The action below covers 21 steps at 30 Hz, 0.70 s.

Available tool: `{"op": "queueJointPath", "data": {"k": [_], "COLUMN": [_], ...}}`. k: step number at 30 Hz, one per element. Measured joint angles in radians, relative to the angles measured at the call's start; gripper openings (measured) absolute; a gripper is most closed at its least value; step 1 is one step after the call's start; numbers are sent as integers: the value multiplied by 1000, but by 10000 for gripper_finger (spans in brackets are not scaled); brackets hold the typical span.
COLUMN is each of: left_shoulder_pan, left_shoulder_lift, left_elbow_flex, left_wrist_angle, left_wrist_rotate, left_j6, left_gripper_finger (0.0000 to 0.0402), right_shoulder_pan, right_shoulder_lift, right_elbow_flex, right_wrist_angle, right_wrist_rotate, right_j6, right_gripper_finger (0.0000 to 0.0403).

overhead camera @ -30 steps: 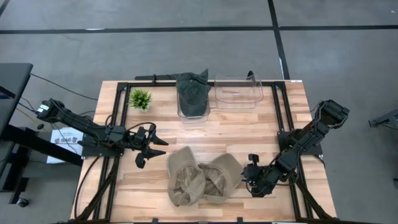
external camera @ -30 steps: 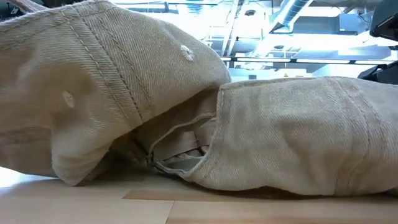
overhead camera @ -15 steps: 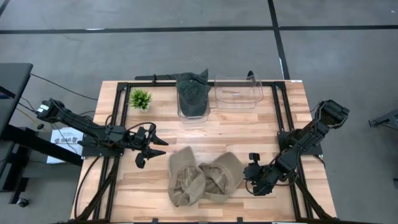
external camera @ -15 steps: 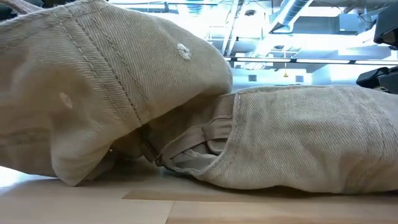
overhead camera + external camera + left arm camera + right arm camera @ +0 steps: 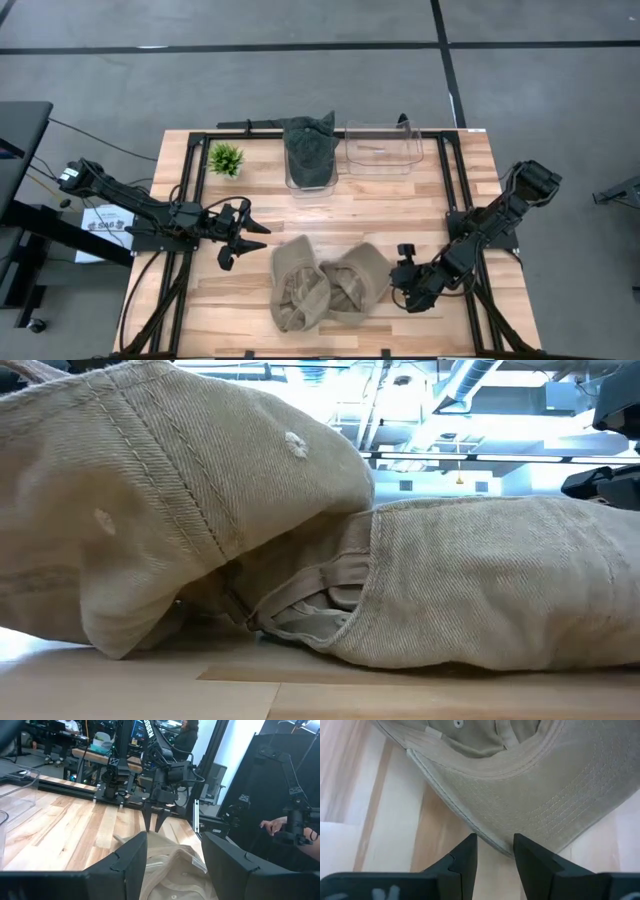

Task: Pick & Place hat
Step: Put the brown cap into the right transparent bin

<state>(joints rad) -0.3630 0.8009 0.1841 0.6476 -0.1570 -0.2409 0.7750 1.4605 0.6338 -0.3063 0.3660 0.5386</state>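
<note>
Low, right gripper [image 5: 495, 851] jaws parted — straddling stitched tan twill brim [image 5: 530, 800]; left jaws released.

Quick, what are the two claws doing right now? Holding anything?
Left gripper: open, holding nothing, beside the tan hats.
Right gripper: open, its fingers either side of a hat's brim, not yet gripping.

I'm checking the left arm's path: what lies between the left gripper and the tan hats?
Only bare wood of the table, seen in the high view. The left gripper hangs open beside the tan hats, apart from them.
</note>
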Motion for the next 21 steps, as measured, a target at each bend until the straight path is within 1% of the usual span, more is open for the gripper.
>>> {"op": "queueJointPath", "data": {"k": [10, 13, 17, 21], "left_shoulder_pan": [0, 0, 0, 0], "left_shoulder_lift": [0, 0, 0, 0], "left_elbow_flex": [0, 0, 0, 0], "left_wrist_angle": [0, 0, 0, 0], "left_wrist_rotate": [-8, -8, -8, -8], "left_j6": [0, 0, 0, 0], "left_gripper_finger": [186, 186, 186, 186], "right_shoulder_pan": [-60, -76, -89, -90], "right_shoulder_lift": [0, 0, 0, 0], "right_elbow_flex": [0, 0, 0, 0], "right_wrist_angle": [1, 2, 4, 3], "right_wrist_rotate": [3, 4, 3, 2], "right_j6": [-1, -19, -28, -40], "right_gripper_finger": [118, 112, 83, 32]}}
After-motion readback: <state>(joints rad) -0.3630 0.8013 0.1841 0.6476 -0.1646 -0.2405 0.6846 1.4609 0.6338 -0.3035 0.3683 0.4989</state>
